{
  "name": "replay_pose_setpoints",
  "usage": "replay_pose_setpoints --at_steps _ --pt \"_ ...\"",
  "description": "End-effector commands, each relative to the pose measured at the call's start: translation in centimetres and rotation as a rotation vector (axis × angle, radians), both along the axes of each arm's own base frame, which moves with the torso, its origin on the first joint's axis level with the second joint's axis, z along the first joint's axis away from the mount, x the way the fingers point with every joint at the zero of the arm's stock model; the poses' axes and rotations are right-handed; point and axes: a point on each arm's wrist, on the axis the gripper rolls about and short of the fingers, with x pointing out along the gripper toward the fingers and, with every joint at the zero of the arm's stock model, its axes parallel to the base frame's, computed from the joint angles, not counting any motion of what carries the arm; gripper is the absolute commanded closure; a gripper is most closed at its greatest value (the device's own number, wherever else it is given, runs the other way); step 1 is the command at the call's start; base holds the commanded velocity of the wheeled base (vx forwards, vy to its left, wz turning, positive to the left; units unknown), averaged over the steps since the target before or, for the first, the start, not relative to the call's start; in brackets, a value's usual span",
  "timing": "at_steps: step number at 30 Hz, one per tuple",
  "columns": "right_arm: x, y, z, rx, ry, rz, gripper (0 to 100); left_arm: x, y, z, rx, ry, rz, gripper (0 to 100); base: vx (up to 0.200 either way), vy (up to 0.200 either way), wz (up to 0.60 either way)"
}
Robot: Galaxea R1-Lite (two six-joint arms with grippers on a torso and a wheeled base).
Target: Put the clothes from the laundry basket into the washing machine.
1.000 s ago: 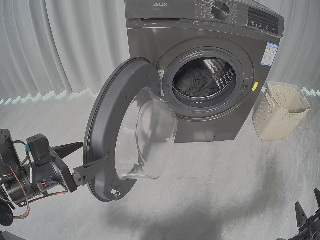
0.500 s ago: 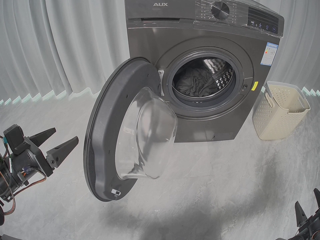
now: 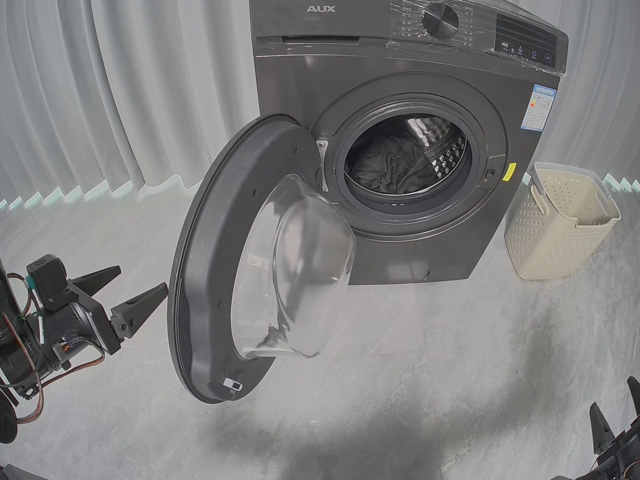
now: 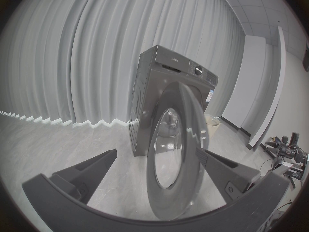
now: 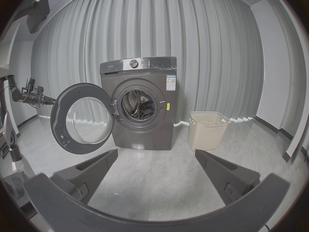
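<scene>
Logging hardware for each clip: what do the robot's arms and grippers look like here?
The left gripper is matte black, with two tapered, wedge-shaped jaws. A boxy black camera module sits on its wrist, with a small green connector beside it and orange-brown cables looping beneath. The right gripper has the same dark pointed jaws.

Grey floor (image 3: 433, 381) carries washing machine (image 3: 373, 61) with laundry basket (image 3: 557, 238) just beside

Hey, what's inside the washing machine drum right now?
A heap of dark clothes lies in the drum of the washing machine. Whatever sits under or behind the heap is covered.
</scene>
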Motion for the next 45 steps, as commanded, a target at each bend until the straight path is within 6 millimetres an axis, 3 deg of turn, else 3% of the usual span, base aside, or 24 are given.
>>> replay_pose_setpoints --at_steps 1,5,24,35,45 --pt "0.0 0.0 -0.4 0.000 0.003 0.000 0 1.4 -0.3 -1.3 0.034 0.060 -0.007 0 0.000 0.000 0.00" --pt "0.0 0.0 -0.5 0.000 0.005 0.000 0 1.6 -0.6 -1.5 0.058 0.048 -0.026 0 0.000 0.000 0.00" --pt "0.0 0.0 -0.4 0.000 0.003 0.000 0 1.1 -6.0 -0.4 0.020 0.029 -0.289 0 0.000 0.000 0.00" --pt "0.0 0.0 -0.4 0.000 0.003 0.000 0 3.2 -8.4 -1.3 0.044 0.064 -0.336 0 0.000 0.000 0.00" --pt "0.0 0.0 -0.4 0.000 0.003 0.000 0 6.7 -13.2 -1.9 0.023 -0.014 -0.248 0 0.000 0.000 0.00"
